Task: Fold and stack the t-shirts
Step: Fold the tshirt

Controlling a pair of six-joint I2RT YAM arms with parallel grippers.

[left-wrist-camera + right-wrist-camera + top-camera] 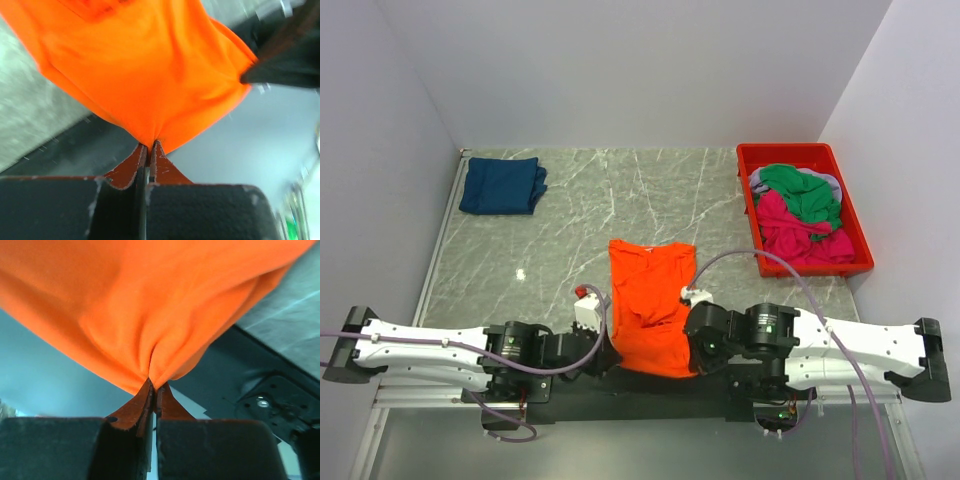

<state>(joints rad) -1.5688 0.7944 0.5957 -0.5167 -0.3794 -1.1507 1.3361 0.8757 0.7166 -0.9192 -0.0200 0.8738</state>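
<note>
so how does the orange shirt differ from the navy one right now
The orange t-shirt is spread out and rumpled; the navy t-shirt is folded small. The orange t-shirt is pinched by the left gripper and right gripper; the navy t-shirt lies untouched. Orange sits by the arms, navy in the far left corner. Both are outside the red bin.

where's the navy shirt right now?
Top view: the navy t-shirt lies folded at the far-left corner of the table, well apart from the orange t-shirt at the near edge and the red bin at far right.
</note>
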